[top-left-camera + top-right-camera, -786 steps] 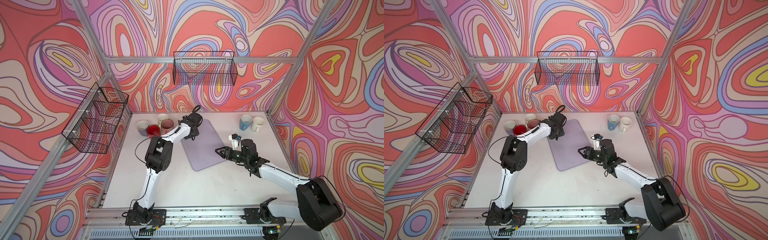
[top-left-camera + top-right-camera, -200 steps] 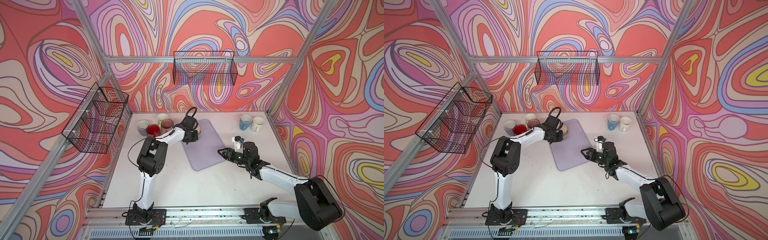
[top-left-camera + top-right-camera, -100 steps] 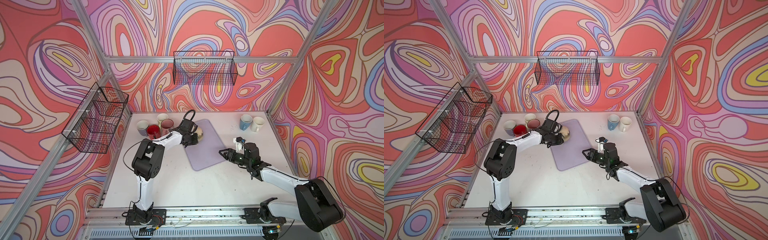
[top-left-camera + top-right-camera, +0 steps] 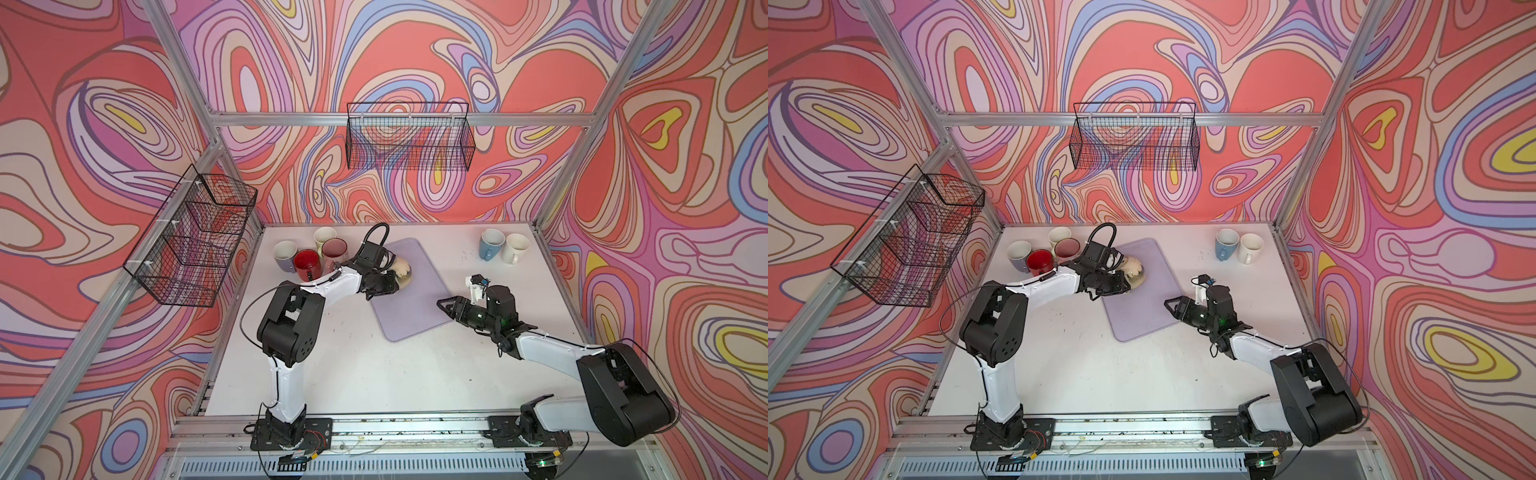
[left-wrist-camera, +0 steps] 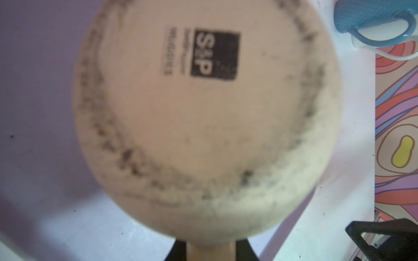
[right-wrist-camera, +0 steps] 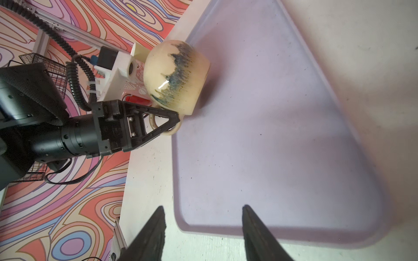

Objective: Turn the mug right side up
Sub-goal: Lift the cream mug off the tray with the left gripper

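The mug (image 4: 401, 272) is sitting at the upper left corner of the lavender tray (image 4: 415, 320), in the upper middle of the bench (image 4: 353, 374) in both top views. It is upside down: its stamped base is filling the left wrist view, and its rim is facing down toward the tray. Whether the rim is touching the tray cannot be told.

It is looking like glazed ceramic, so it is probably stiff, fairly heavy for its size, slick on the round body and liable to chip if dropped. The handle (image 6: 170, 132) is the surest hold, since the bulging wall is offering little purchase.

The left jaws are clamping together on that handle in the right wrist view. The left arm (image 4: 332, 286) is folding at the elbow at centre left and reaching up and right, low over the bench.

The right arm (image 4: 548, 345) is lying low from the lower right, pointing left at the tray's lower right edge. The right jaws are standing apart and holding nothing, well apart from the mug.
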Robot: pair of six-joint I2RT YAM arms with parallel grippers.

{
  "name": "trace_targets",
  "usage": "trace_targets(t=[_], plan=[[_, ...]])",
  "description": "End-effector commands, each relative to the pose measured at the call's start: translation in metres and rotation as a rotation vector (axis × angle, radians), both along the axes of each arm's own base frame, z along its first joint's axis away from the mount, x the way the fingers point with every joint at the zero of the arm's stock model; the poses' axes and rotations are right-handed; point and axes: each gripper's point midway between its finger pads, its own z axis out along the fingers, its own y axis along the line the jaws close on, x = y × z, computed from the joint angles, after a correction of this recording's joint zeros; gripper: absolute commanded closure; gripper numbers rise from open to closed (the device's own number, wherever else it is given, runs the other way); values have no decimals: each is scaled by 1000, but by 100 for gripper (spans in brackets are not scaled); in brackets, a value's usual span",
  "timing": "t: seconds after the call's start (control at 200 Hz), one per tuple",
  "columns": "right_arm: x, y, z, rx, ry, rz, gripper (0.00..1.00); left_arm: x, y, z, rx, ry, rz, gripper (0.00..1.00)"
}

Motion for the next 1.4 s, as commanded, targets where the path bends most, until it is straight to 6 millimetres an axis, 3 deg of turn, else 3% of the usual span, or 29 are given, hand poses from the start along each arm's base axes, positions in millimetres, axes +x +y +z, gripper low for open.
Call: trace_targets(t=[0.0, 0.33, 0.731, 1.392], plan=[[1, -1, -5, 8, 0, 0, 44, 11, -20, 57, -131, -154, -55, 100], [-3, -2, -13, 28, 8, -6, 44, 4, -22, 58, -164, -150, -67, 100], [-7, 4, 8, 101, -84, 31, 44, -15, -25, 99, -273, -213, -109, 100], [-13, 25, 79, 244, -284, 179, 42, -64, -26, 157, -430, -231, -163, 100]])
